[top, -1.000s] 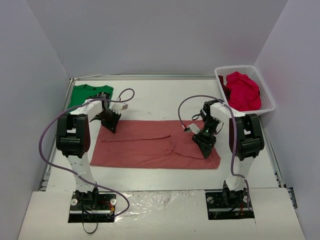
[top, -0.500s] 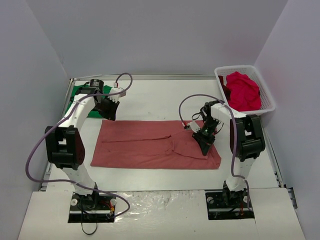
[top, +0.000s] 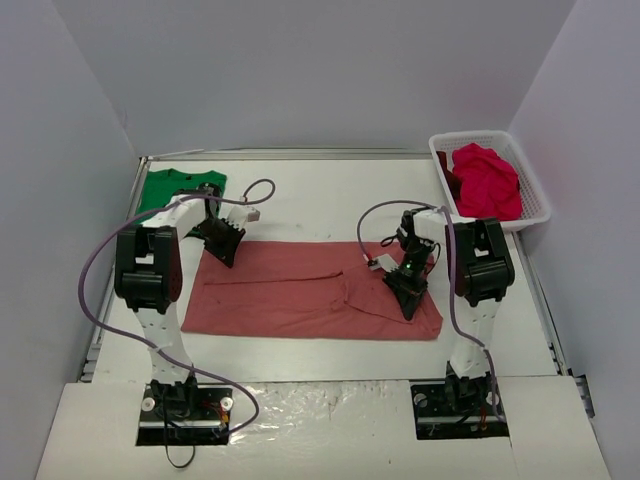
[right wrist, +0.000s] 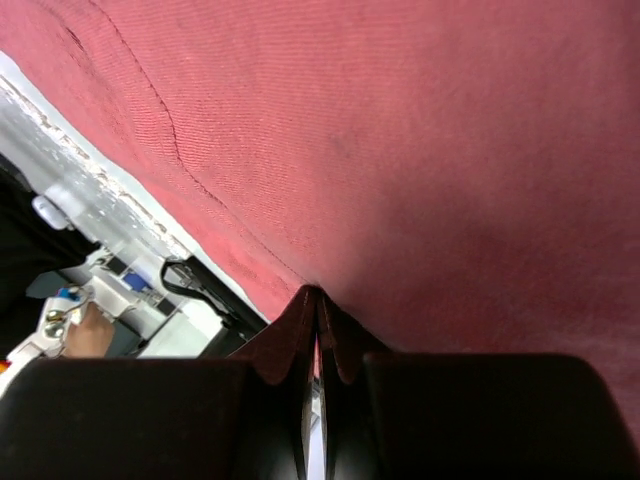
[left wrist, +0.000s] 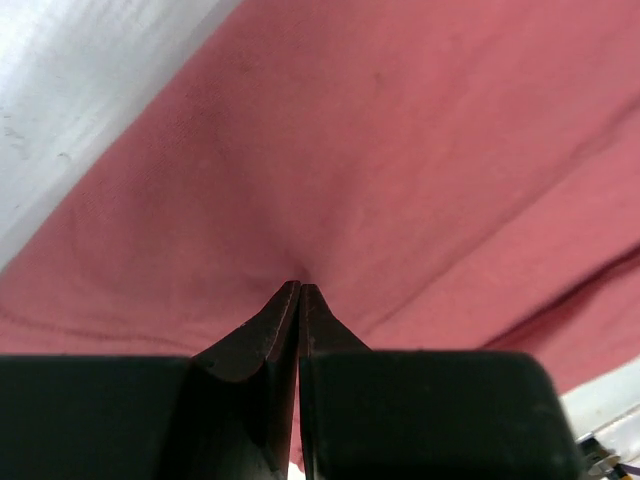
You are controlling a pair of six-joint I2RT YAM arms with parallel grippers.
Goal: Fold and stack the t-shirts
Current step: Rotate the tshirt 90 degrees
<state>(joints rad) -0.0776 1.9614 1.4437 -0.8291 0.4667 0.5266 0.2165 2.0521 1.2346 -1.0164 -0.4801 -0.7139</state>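
A salmon-pink t-shirt [top: 290,290] lies spread flat across the middle of the table. My left gripper [top: 225,250] is at its far-left corner. In the left wrist view the left gripper [left wrist: 300,287] is shut, its tips at the pink cloth [left wrist: 350,130]. My right gripper [top: 410,300] is on the shirt's right part, near the front-right corner. In the right wrist view the right gripper [right wrist: 318,292] is shut on the pink fabric [right wrist: 420,130] beside a seam. A folded green t-shirt [top: 170,187] lies at the far left. Crimson t-shirts [top: 487,180] are heaped in the basket.
The white lattice basket [top: 492,136] stands at the far right against the wall. Bare white table [top: 310,195] lies behind the pink shirt. Purple cables loop over both arms. Grey walls close in the table on three sides.
The right gripper has closed on the pink shirt. Half a second ago the left gripper stood farther back by the green shirt; now it is back at the pink shirt's corner.
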